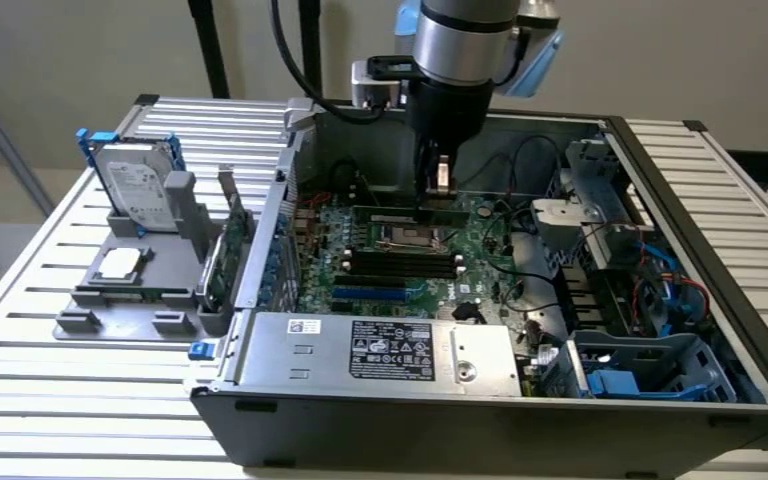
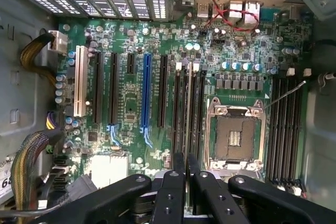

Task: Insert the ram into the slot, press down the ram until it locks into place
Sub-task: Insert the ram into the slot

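Observation:
My gripper (image 1: pixel 440 183) hangs inside the open computer case, above the green motherboard (image 1: pixel 471 262). Its black fingers (image 2: pixel 177 167) stand close together, shut on the ram (image 1: pixel 442 176). In the wrist view the ram (image 2: pixel 188 124) is edge-on, a thin pale strip running out from between the fingers. It lines up over a bank of long black memory slots (image 2: pixel 195 109) beside the CPU socket (image 2: pixel 233 137). That slot bank (image 1: pixel 391 266) lies in front of the socket in the exterior view. The ram is still well above the board, touching no slot.
A second bank of black slots (image 2: pixel 286 121) lies on the socket's other side. A shorter blue slot (image 2: pixel 146 93) and black expansion slots sit nearby. Red wires (image 2: pixel 226 9), the power supply (image 1: pixel 384 350), drive cages (image 1: pixel 624 250) and the case walls surround the board. A grey fixture with a hard drive (image 1: pixel 137 190) stands outside.

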`<state>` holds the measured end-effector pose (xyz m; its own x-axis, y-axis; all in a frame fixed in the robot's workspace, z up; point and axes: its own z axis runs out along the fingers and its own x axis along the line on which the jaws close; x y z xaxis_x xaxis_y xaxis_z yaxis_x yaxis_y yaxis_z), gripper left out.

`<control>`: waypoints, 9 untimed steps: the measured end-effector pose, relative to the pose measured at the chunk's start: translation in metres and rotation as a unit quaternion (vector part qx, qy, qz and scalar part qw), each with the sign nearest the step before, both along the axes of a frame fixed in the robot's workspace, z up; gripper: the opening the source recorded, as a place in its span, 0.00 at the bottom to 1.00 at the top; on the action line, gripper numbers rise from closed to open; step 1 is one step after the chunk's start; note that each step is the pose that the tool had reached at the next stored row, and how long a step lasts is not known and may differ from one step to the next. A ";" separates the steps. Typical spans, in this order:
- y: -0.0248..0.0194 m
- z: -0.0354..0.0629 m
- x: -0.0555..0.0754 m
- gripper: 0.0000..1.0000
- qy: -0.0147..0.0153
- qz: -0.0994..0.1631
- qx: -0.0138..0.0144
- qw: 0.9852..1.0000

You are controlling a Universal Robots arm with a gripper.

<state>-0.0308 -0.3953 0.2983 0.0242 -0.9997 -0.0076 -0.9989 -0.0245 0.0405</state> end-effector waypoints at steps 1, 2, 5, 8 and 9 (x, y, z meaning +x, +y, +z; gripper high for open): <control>0.0000 -0.0017 0.000 0.13 0.000 0.000 0.000 1.000; 0.0000 -0.0035 0.000 0.13 0.000 -0.001 0.000 1.000; 0.0000 -0.0090 0.000 0.13 0.000 -0.003 0.000 1.000; 0.0000 -0.0144 0.000 0.13 0.000 -0.006 0.000 1.000; 0.0000 -0.0164 0.000 0.13 0.000 -0.006 0.000 1.000</control>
